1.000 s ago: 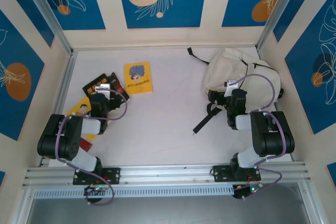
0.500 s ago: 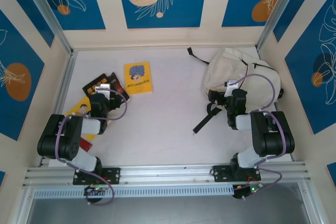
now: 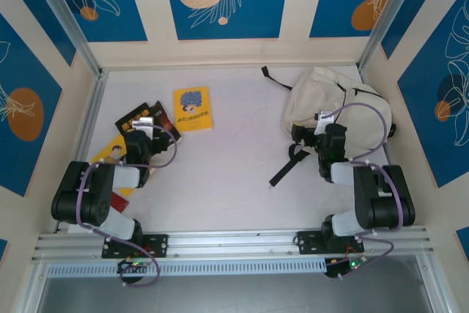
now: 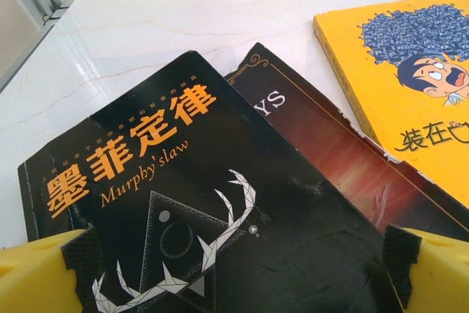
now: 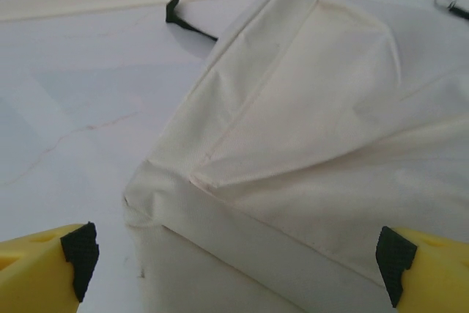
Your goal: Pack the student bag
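While the left claw [image 4: 242, 262] and right claw [image 5: 238, 265] gape apart, the upper-right bag [image 3: 330, 97] may fold shut if pinched.

The black book [image 4: 220, 240] reads "墨菲定律" and "Murphy'slaw"; the maroon book [image 4: 344, 159] shows "YS"; the yellow book [image 4: 381, 108] "装在"

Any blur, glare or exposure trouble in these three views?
Top external: evenly lit, sharp, shadows faint. Left wrist: crisp, title on the black book readable, no glare. Right wrist: soft and low-contrast, the cream student bag nearly blending into the pale table.
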`<control>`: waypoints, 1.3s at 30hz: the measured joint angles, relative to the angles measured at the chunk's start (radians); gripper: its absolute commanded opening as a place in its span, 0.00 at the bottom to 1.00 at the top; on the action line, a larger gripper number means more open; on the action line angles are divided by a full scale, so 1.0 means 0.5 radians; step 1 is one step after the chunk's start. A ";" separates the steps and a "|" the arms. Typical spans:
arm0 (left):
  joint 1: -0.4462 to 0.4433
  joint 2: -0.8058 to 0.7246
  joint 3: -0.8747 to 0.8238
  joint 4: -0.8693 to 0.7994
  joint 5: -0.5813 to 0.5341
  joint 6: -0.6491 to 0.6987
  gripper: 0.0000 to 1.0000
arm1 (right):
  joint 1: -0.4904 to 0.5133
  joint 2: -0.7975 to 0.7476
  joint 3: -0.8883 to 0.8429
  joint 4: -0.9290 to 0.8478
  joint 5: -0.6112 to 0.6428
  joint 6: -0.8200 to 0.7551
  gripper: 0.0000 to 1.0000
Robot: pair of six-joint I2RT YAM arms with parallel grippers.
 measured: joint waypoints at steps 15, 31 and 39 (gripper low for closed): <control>-0.001 -0.909 0.350 -1.134 -0.035 -0.394 1.00 | -0.047 -0.811 0.901 -1.870 0.330 0.776 0.99; -0.001 -1.278 0.821 -2.080 0.369 -0.751 1.00 | -0.452 0.135 1.283 -2.573 -0.217 0.904 0.69; -0.001 -1.198 0.821 -2.177 0.431 -0.752 1.00 | -0.578 0.532 1.378 -2.574 -0.284 0.885 0.51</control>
